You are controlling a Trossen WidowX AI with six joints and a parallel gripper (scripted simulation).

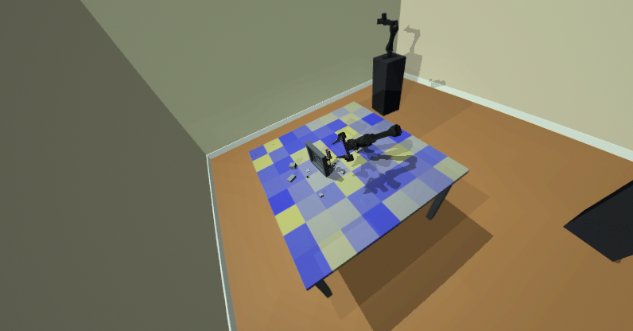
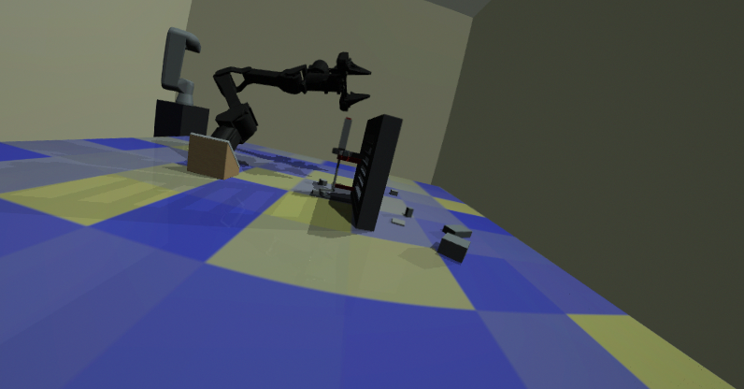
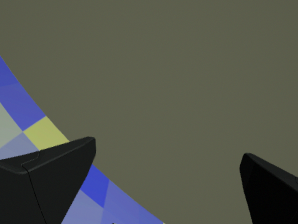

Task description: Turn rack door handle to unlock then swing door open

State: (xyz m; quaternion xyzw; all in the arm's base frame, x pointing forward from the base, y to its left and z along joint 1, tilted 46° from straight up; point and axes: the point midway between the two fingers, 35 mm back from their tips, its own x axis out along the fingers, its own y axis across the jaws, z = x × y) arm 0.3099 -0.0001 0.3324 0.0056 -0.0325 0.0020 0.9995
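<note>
two fingers of the gripper point(image 1: 335, 149) point(image 2: 370, 83) point(image 3: 168, 146) stand wide apart with nothing between them. the exterior view shows them above the handle point(image 2: 345, 133), not touching it; the wrist view shows both fingertips but neither the handle nor the door. taking the door point(image 1: 316, 159) point(image 2: 378, 173) as landmark, the handle is upright just beside it, on the side facing the arm point(image 1: 370, 140) point(image 2: 270, 78). the exterior view also shows a brown wedge point(image 2: 207, 156) near the arm's foot, well apart from the door, which i cannot make out from the top. small grey blocks point(image 1: 292, 165) point(image 2: 454, 247) lie beyond the door, away from the arm, in both outside views. only the top view shows the far corner of the table point(image 1: 354, 103).
</note>
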